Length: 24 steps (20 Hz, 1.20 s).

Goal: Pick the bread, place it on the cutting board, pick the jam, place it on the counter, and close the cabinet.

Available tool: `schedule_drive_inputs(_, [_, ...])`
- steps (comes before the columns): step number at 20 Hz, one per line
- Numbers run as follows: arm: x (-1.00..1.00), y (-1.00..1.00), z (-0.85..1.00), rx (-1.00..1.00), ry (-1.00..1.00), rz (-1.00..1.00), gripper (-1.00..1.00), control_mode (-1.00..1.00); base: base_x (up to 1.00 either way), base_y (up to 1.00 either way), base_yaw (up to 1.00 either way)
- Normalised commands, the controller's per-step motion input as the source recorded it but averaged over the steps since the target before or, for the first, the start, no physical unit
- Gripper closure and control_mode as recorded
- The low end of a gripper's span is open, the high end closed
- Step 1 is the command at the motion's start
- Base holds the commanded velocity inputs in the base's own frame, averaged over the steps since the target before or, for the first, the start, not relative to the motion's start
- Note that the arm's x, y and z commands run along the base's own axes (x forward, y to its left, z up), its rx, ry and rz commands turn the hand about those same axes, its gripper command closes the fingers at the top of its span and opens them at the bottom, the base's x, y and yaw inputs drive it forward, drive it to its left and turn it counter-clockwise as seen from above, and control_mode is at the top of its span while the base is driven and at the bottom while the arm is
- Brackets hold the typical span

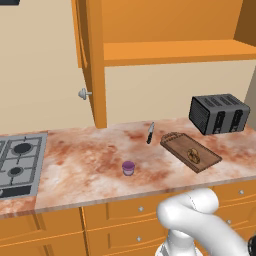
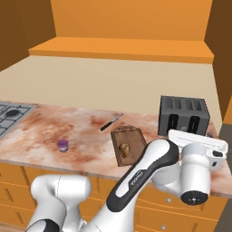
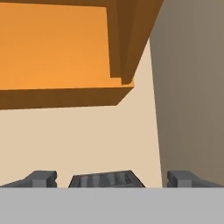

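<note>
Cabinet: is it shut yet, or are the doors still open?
Open. The cabinet shows its bare shelf and inside, and its left door stands swung out edge-on, silver knob facing the side.

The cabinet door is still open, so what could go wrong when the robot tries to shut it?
1. The cabinet door stands edge-on at the far left, while the end effector points up past the toaster on the right. The long swing over could clip the toaster.
2. The knife and jam sit on the counter between them; a low sweep might knock them.
3. The small knob could slip from the fingers.
</note>
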Motion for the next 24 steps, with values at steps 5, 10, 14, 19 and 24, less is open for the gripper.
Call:
schedule_drive_inputs(5, [-0.5,-0.13,0.21,0.0,-0.04,0.0,-1.0,-1.0,0.0,0.0,0.0])
schedule_drive_inputs(10, [-0.45,-0.1,0.2,0.0,-0.05,0.0,-1.0,-1.0,0.0,0.0,0.0])
schedule_drive_inputs(14, [-0.42,-0.05,0.09,0.0,-0.04,0.0,-1.0,-1.0,0.0,0.0,0.0])
schedule_drive_inputs(19, [-0.32,-0.04,0.18,0.0,-0.02,0.0,-1.0,-1.0,0.0,0.0,0.0])
schedule_drive_inputs(24, [-0.29,-0.05,0.29,0.0,0.0,0.0,-1.0,-1.0,0.0,0.0,0.0])
